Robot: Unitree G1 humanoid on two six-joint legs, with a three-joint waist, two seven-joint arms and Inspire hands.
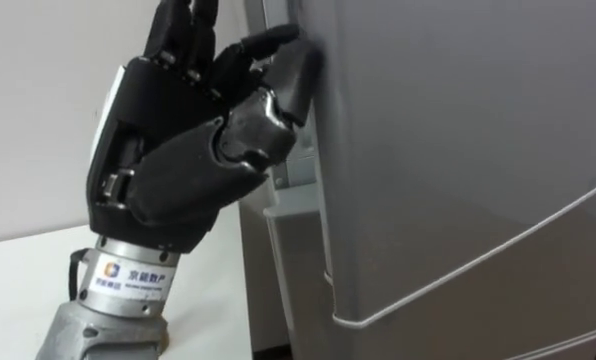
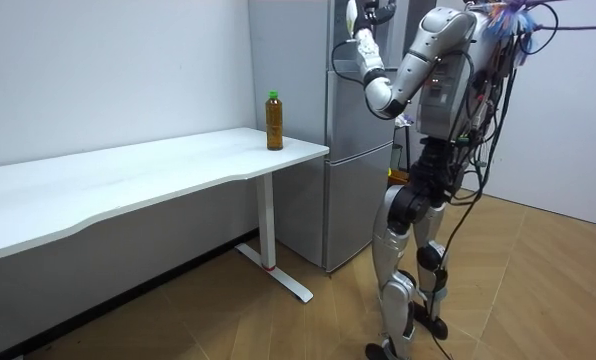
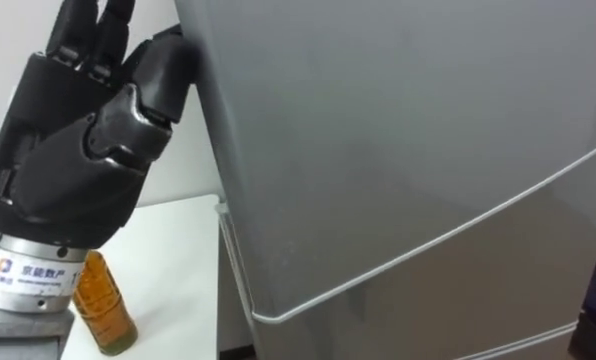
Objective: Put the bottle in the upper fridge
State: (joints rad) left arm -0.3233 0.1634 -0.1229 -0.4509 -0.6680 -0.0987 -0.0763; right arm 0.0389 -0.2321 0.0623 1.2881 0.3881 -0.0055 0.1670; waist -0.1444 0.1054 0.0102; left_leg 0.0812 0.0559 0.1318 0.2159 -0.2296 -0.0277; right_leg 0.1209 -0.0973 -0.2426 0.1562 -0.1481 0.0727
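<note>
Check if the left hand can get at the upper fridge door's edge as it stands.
Probably yes. The left hand is up at the left edge of the upper fridge door, thumb touching it, with nothing between them. The door looks shut.

Bottle [image 2: 274, 120] on table [image 2: 128, 170], robot facing fridge [image 2: 353, 150] (closed)

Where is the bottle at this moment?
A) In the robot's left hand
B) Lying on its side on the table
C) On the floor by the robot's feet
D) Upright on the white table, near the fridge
D: the bottle stands upright at the corner of the white table nearest the fridge, while the left hand is up at the fridge door's edge without it.
</note>
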